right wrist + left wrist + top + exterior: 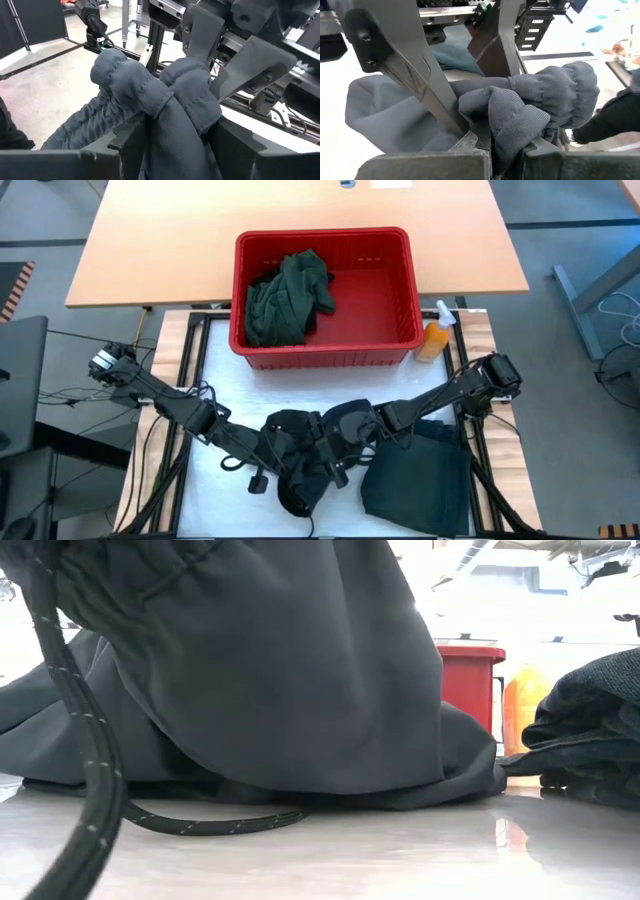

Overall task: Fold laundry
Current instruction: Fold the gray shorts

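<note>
Mid-table, both tools pinching black garment, no writing legible

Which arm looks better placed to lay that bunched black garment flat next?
Neither clearly: the left gripper and right gripper both clamp the black fabric garment mid-table. The right is perhaps slightly better, being nearer the folded dark garment.
</note>
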`<state>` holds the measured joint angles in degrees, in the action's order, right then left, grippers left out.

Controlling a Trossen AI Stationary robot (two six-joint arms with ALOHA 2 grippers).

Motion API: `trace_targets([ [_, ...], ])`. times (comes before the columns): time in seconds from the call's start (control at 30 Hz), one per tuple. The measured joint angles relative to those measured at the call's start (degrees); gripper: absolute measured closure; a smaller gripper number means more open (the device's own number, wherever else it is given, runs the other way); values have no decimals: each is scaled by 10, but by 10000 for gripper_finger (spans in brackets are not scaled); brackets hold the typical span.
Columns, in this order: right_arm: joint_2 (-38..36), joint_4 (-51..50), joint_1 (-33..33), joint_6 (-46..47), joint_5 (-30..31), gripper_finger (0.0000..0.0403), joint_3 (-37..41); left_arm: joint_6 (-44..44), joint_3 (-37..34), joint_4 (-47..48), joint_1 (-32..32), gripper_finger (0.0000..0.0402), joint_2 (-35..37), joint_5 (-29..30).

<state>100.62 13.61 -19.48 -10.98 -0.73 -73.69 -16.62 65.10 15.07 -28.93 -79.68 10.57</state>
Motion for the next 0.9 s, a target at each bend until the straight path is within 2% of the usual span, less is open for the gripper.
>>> trace_targets([
  [0.1, 0, 15, 3, -1, -1, 184, 0, -9, 0, 0, 0, 397, 0, -20],
  [0.2, 0, 21, 6, -2, -4, 215, 0, -17, 0, 1, 0, 397, 0, -22],
  [0.37, 0, 18, 8, -2, -32, 305, 0, -24, 0, 2, -2, 387, 0, 9],
  [0.5, -1, 11, 9, -2, -40, 373, 0, -26, 0, 4, -3, 350, 0, 27],
  [0.67, -2, -12, 13, 19, -37, 375, -1, -31, 0, 32, -1, 291, 9, 41],
  [0.9, 0, -32, 29, 69, -35, 372, -1, -82, 0, 103, 0, 233, 91, 42],
])
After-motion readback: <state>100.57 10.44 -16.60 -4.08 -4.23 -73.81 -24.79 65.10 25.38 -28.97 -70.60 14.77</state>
